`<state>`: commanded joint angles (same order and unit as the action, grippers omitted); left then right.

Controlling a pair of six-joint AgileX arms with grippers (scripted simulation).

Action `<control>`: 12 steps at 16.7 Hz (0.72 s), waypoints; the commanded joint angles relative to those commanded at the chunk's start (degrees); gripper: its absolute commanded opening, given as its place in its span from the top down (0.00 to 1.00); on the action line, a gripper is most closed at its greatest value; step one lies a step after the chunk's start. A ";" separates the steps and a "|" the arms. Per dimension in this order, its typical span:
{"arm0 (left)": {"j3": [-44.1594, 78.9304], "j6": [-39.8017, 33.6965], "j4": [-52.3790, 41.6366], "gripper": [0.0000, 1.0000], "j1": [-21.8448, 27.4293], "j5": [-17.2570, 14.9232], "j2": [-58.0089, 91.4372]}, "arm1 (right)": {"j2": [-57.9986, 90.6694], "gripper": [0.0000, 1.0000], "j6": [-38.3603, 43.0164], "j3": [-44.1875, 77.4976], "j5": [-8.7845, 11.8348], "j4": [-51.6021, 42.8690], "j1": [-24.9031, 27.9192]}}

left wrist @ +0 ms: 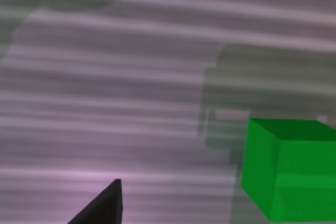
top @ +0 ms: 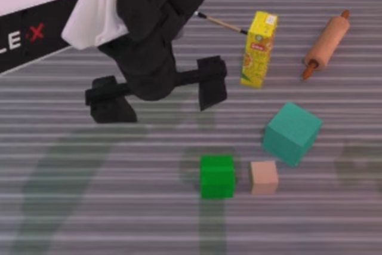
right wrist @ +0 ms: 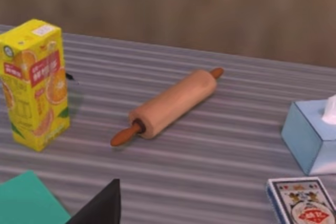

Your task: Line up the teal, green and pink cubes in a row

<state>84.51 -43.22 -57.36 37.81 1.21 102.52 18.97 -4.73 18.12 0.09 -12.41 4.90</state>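
The green cube (top: 216,175) and the small pink cube (top: 264,177) sit side by side near the front of the table with a narrow gap between them. The large teal cube (top: 292,133) stands turned at an angle just behind and to the right of the pink one. My left gripper (top: 161,107) hovers open and empty behind and to the left of the green cube (left wrist: 289,169). One of its fingertips (left wrist: 107,205) shows in the left wrist view. My right arm is outside the top view; its fingertip (right wrist: 105,203) shows beside a corner of the teal cube (right wrist: 26,200).
A yellow juice carton (top: 258,49) stands behind the cubes, with a rolling pin (top: 326,43) to its right and a thin brush (top: 221,24) to its left. The right wrist view also shows a blue tissue box (right wrist: 310,135) and a card deck (right wrist: 302,200).
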 joint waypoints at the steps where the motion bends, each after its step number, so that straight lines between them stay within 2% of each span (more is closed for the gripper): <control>1: -4.15 1.41 2.49 0.00 -1.99 0.04 -4.63 | 4.72 0.00 -1.01 3.98 -0.04 -2.74 0.99; 12: -57.36 25.04 35.33 0.00 -26.21 -0.48 -65.52 | 69.11 0.00 -13.36 50.88 0.05 -37.67 13.42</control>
<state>27.15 -18.18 -22.03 11.61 0.74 37.01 88.08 -18.09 69.00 0.14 -50.08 18.33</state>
